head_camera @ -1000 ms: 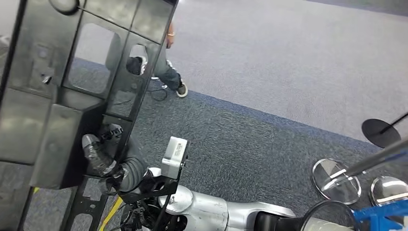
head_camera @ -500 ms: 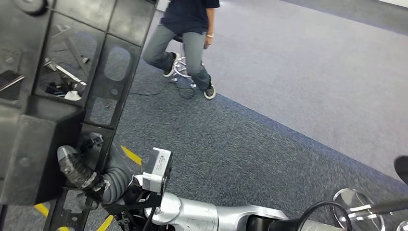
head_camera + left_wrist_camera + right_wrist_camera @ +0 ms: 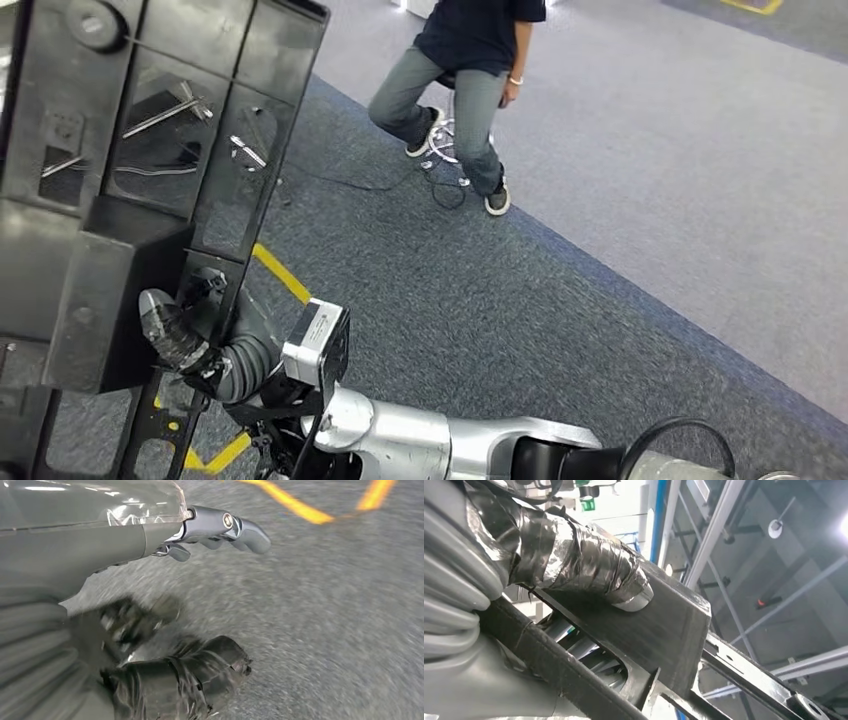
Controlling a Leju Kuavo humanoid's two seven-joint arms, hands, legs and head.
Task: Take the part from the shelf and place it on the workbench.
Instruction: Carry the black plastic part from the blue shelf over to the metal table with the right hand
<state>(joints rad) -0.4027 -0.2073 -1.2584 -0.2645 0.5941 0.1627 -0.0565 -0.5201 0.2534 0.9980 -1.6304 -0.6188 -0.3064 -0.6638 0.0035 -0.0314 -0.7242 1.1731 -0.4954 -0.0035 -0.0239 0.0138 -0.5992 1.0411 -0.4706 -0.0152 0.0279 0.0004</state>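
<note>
Left hand, fingers apart, above grey carpet with yellow lines.

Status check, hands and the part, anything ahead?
Right hand gripping black part, carried upright. Left hand open over carpet. Person sitting ahead.

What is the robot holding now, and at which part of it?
The right robot hand grips the large black part at its lower edge, thumb pressed on the panel face. The left robot hand holds nothing.
</note>
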